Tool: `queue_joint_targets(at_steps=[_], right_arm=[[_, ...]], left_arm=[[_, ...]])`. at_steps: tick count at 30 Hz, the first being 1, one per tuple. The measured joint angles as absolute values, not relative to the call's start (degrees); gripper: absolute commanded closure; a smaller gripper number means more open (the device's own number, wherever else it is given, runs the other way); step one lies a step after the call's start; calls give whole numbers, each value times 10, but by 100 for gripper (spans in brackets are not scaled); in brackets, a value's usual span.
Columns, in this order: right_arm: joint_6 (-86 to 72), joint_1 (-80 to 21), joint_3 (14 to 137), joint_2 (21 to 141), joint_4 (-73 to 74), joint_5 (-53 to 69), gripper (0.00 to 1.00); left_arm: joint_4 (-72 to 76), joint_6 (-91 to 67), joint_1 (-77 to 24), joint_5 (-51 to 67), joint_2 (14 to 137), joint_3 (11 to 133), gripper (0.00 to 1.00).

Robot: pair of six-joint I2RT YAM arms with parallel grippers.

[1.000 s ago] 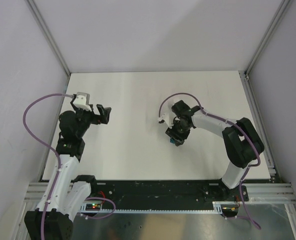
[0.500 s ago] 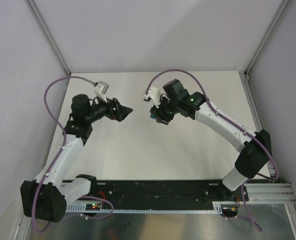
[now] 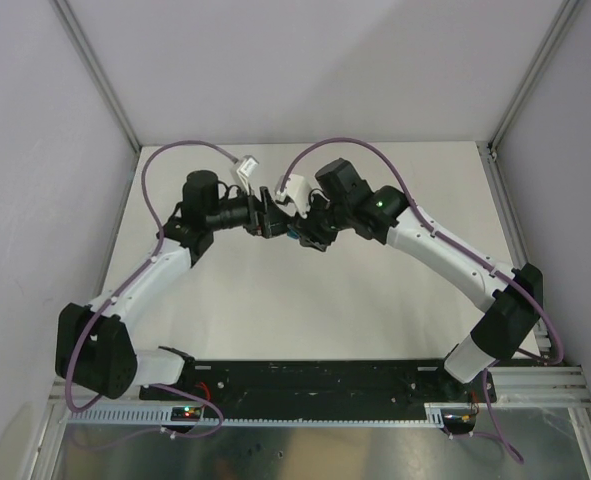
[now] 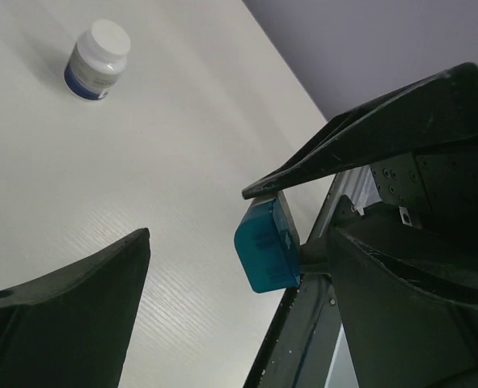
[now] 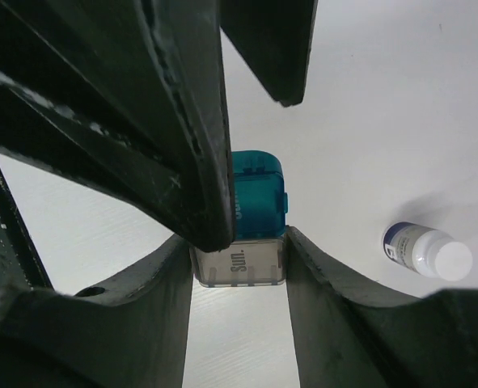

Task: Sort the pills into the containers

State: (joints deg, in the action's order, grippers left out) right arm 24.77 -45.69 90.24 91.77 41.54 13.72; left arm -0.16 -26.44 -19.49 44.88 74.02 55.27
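The white surface (image 3: 395,310) lies well below the point where your two arms meet, in mid-air over its far middle. The right jaws are clamped narrow on the containers (image 5: 251,226). They grip the clear compartment (image 5: 239,271) marked "Sun.", and the teal compartment (image 4: 267,246) sticks out past their tips. The left jaws stand wide, one on each side of that teal compartment. It sits much nearer one of them than the other, and I cannot tell whether the nearer one touches it yet. That is your risk: if you shut the left jaws from here, the nearer one will likely shove the pair sideways. It could also pinch the right jaws along with it, because so little of the pair is free. If you release the right before the left truly has hold, the pair drops, and a fall could pop a lid. No pills show in these views, so I cannot say whether the compartments are loaded. A small white capped bottle (image 4: 97,61) stands upright on the surface, well apart from the handover. Pale lilac walls (image 3: 305,70) and aluminium frame posts (image 3: 95,75) close in three sides.
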Motion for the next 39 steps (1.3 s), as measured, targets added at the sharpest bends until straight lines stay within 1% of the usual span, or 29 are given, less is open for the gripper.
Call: queue_joint_targets(at_steps=[5, 13, 18, 24, 26, 27, 29, 31, 32, 35, 37, 39], right_arm=[[242, -458, 902, 918, 415, 133, 75], [240, -459, 902, 918, 415, 128, 75], [240, -459, 900, 918, 415, 124, 75], [240, -460, 899, 918, 417, 113, 75], [239, -460, 899, 918, 418, 110, 74], [239, -460, 898, 918, 418, 108, 73], [238, -460, 898, 918, 418, 104, 66], [235, -460, 898, 918, 418, 100, 56], [234, -460, 898, 918, 418, 99, 50], [226, -461, 898, 918, 417, 96, 27], [223, -461, 898, 918, 413, 95, 18], [221, -461, 897, 917, 409, 95, 14]], left_arm=[[-4, -277, -205, 457, 760, 553, 20], [-6, -285, -209, 470, 771, 553, 41], [-5, -287, -215, 484, 776, 561, 60], [-2, -301, -220, 493, 786, 568, 73], [-1, -305, -220, 495, 789, 568, 79], [0, -307, -220, 496, 790, 568, 85], [5, -311, -220, 498, 792, 568, 95], [8, -314, -220, 498, 792, 568, 99], [9, -316, -220, 497, 792, 568, 99], [11, -318, -220, 498, 792, 568, 100], [12, -320, -221, 508, 792, 568, 100], [12, -321, -221, 515, 792, 568, 100]])
